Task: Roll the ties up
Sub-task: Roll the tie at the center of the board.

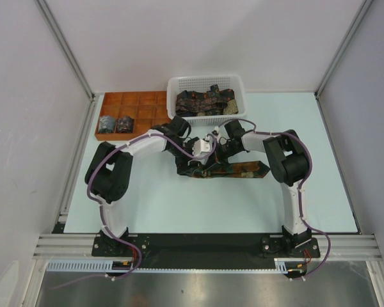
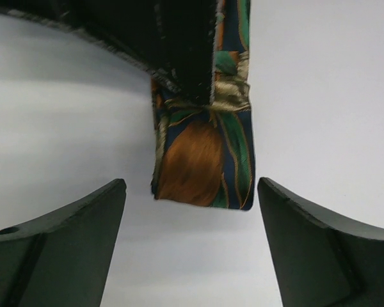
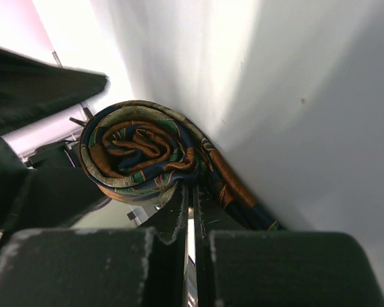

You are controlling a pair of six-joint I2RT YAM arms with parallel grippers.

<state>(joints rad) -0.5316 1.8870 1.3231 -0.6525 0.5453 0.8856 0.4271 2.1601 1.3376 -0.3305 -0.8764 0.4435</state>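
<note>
Tie (image 1: 230,170), half-rolled on the worktop (image 1: 179,208) at 6 o'clock from the basket (image 1: 205,78), seems to be risking uncoiling: right jaws are sitting closed beside the roll (image 3: 137,150), left jaws hanging open about its end (image 2: 201,169).

The left arm (image 1: 112,176) and right arm (image 1: 289,167) look alike. Each has rounded white links set between bulky black joint housings and stands on a black base plate (image 1: 118,246). A lilac cable (image 1: 324,236) runs along the outside of each arm from base to wrist, and red wires (image 1: 138,257) show by the left base. A white block (image 1: 205,147) sits at the left wrist. The left gripper (image 2: 191,185) has two matte black fingers (image 2: 57,252) with curved inner edges. The right gripper (image 3: 189,192) has flat-faced black fingers, scuffed pale along their edges.
</note>
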